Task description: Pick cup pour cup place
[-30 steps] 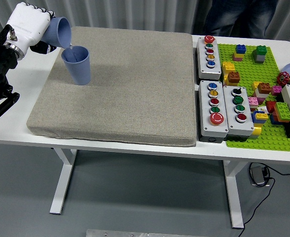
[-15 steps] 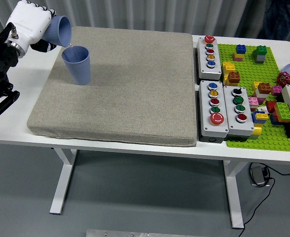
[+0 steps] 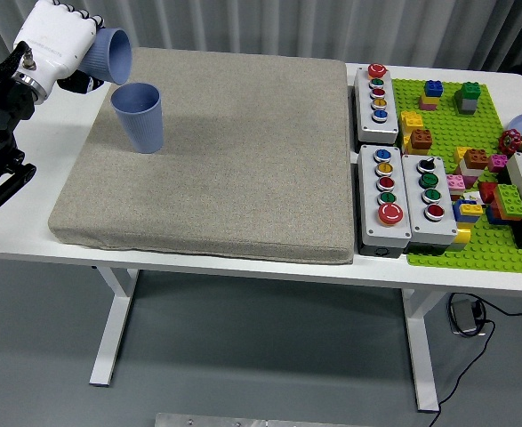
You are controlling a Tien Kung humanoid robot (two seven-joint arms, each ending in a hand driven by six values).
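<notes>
A blue cup (image 3: 139, 116) stands upright on the grey mat (image 3: 216, 151) near its far left corner. My left hand (image 3: 59, 46), white, is shut on a second blue cup (image 3: 109, 55), held tilted on its side above and to the left of the standing cup, its mouth facing right over that cup's rim. No stream shows between the two cups. The right hand is not in view.
Three grey button boxes (image 3: 376, 103) (image 3: 385, 197) (image 3: 429, 200) stand right of the mat. Beyond them lies a green baseplate (image 3: 461, 245) with several bricks.
The thin stream between the held cup and the standing cup has stopped. The held cup has risen slightly and moved a little to the right.
</notes>
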